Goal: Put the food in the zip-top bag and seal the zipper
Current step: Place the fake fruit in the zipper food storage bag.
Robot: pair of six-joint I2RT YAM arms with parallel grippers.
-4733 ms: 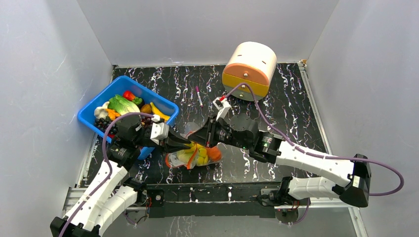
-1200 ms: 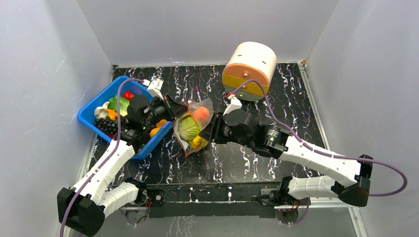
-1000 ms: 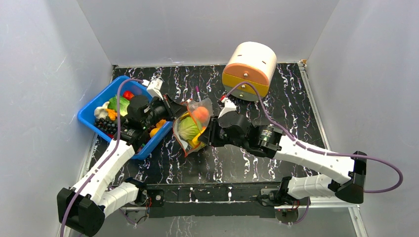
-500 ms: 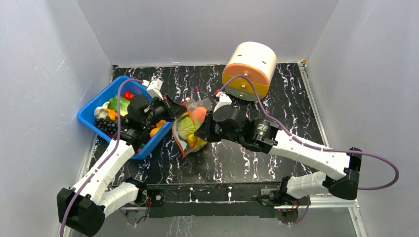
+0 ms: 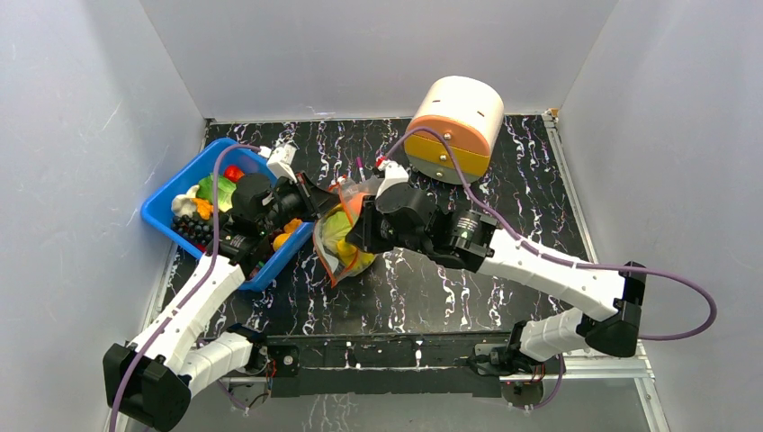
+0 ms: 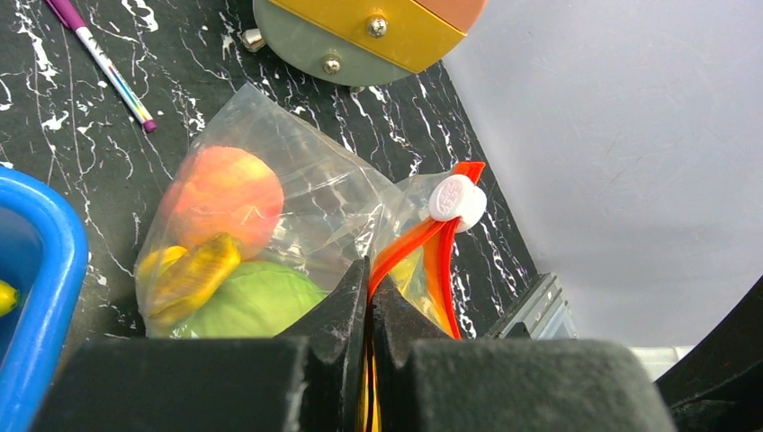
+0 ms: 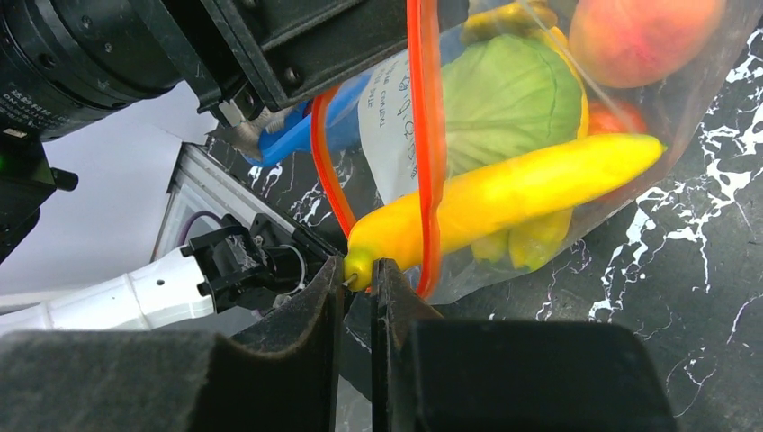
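The left gripper (image 6: 369,270) is clamped on the zipper (image 6: 409,247) of the zip-top bag (image 6: 306,184). The blue bin (image 6: 49,261) sits at the bag's 9 o'clock in the top view. The right gripper (image 7: 358,270) meets the bag from 3 o'clock, its jaws nearly together at the bag's edge; I cannot tell whether they pinch the plastic. Inside lie a cabbage (image 7: 504,90), a banana (image 7: 513,189) and a peach (image 6: 225,189).
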